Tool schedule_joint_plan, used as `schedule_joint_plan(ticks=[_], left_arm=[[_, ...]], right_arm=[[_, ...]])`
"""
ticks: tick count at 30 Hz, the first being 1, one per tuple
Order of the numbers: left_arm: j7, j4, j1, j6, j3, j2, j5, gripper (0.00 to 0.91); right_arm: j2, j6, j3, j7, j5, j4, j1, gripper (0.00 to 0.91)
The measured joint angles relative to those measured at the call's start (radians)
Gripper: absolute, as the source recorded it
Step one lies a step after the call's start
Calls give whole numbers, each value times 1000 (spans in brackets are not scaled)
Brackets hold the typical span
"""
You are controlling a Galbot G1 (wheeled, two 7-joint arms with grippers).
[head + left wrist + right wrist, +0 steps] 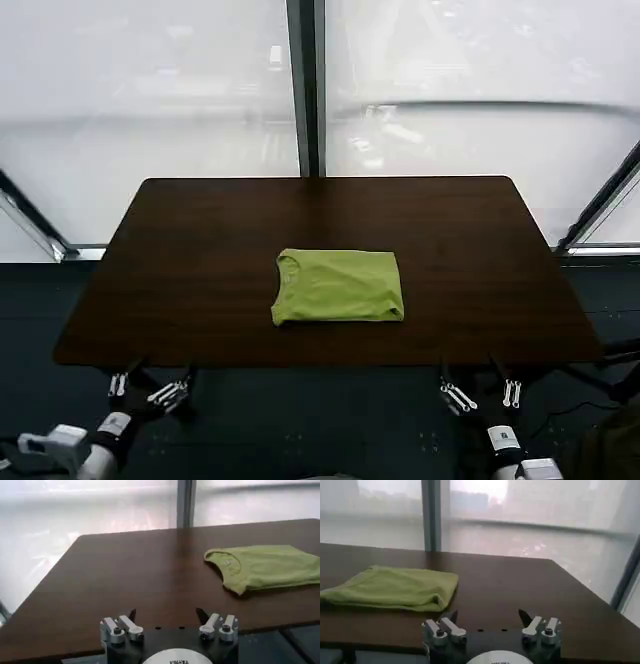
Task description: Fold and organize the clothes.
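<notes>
Folded T-shirt (pixel 338 286) lies mid-counter (pixel 200 260), both arms held low.
Left gripper (pixel 148 391) and right gripper (pixel 484 394) hover spread wide, empty, just off the counter's near edge.

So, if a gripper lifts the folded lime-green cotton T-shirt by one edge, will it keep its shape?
Probably not. The folded lime-green cotton T-shirt lies soft and flat on the dark wooden table, so it would likely sag and unfold. It looks light, and pushing it may bunch the rumpled edge.
</notes>
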Motion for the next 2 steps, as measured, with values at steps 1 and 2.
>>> schedule_joint_plan(ticks=[1,2], left_arm=[[0,0,1,0,0,0,0,878],[0,0,1,1,0,1,0,878]], right_arm=[[0,0,-1,0,0,0,0,878],[0,0,-2,0,0,0,1,878]])
